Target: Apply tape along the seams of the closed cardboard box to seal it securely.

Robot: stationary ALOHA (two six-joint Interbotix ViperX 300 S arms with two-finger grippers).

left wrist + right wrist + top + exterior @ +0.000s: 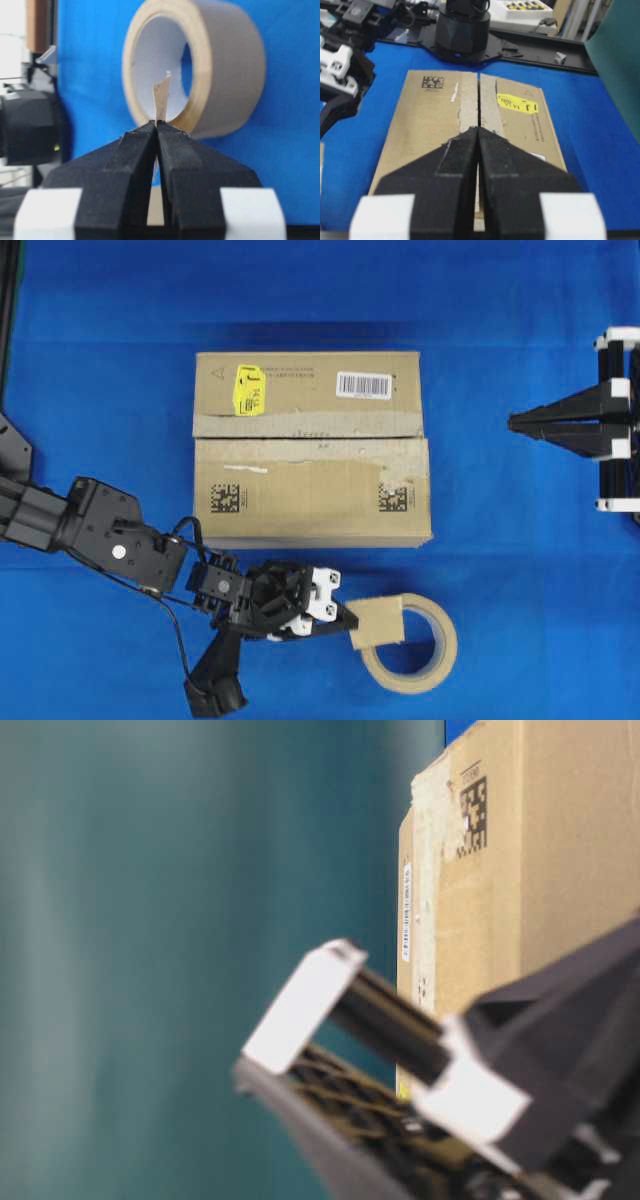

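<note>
**Left pincer pinches tape beside the roll**

The left pincer point(345, 623), pressed together on the tape point(377, 625), holds it against the tape roll point(412, 645), just in front of the cardboard box point(310, 450). The seam point(300, 437) runs across the box, beyond the pincer. The right pincer point(515, 422), pressed together and empty, hangs well apart.

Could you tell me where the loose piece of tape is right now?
In the overhead view the tape is low and right of centre, pinched in the left gripper, lying across the tape roll.
</note>
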